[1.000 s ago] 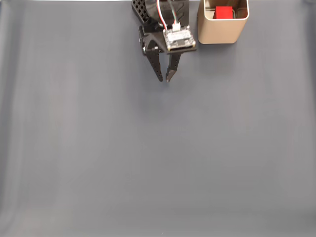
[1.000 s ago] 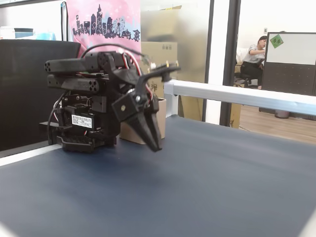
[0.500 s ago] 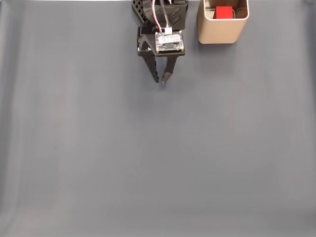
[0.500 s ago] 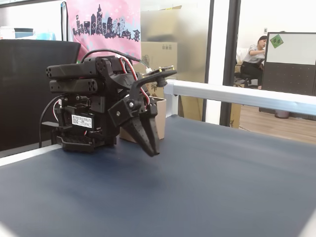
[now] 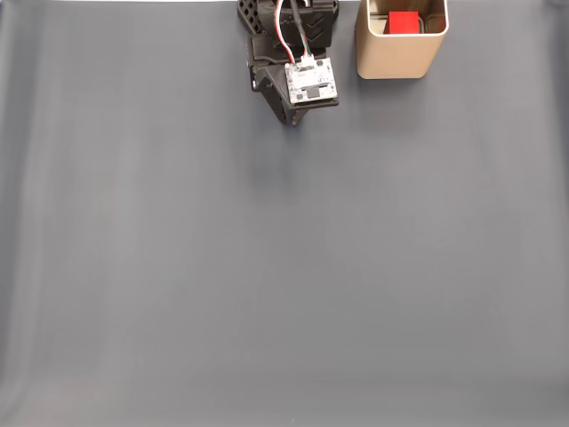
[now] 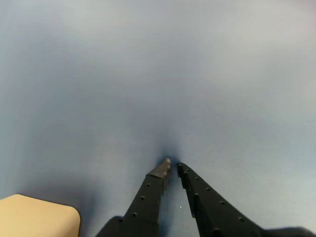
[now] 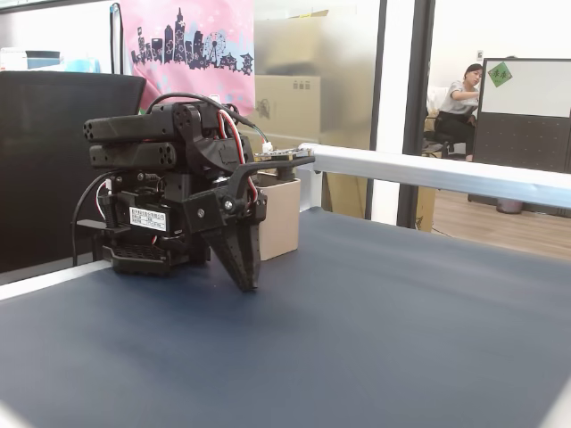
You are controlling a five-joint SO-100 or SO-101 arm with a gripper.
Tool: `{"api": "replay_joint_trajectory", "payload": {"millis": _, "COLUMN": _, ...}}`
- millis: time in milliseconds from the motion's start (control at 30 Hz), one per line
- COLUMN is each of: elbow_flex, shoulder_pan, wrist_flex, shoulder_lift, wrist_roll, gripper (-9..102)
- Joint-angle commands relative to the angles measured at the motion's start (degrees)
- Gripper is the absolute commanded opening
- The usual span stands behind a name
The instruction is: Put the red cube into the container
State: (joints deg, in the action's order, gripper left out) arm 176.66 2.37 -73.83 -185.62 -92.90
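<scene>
The red cube point(image 5: 403, 22) is sitting inside the beige metal tin point(image 5: 397, 55) at the desk's point(image 5: 284, 267) far edge, so the task looks complete. The end effector point(image 6: 172, 168) is hanging empty beside the tin, fingers nearly together. The cube looks light, rigid and matte; opposite flat faces would offer the surest grip.

Table cover point(image 5: 267, 285): matt dark grey-blue, smooth, faintly creased like cloth. Container point(image 5: 400, 53): beige-gold metal, satin outside, shinier inside. Red cube point(image 5: 403, 21): matt. Gripper point(image 6: 172, 167): matt black plastic, slightly textured.
</scene>
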Motion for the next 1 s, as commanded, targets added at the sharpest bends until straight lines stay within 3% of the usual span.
{"api": "replay_joint_trajectory", "payload": {"millis": 0, "elbow_flex": 0.6, "shoulder_pan": -0.4, "wrist_flex": -2.1, "shoulder_lift": -4.8, "wrist_roll": -0.4, "gripper": 0}}
{"api": "replay_joint_trajectory", "payload": {"millis": 967, "elbow_flex": 0.6, "shoulder_pan": -0.4, "wrist_flex": -3.4, "shoulder_lift": -4.8, "wrist_roll": 1.8, "gripper": 0}}
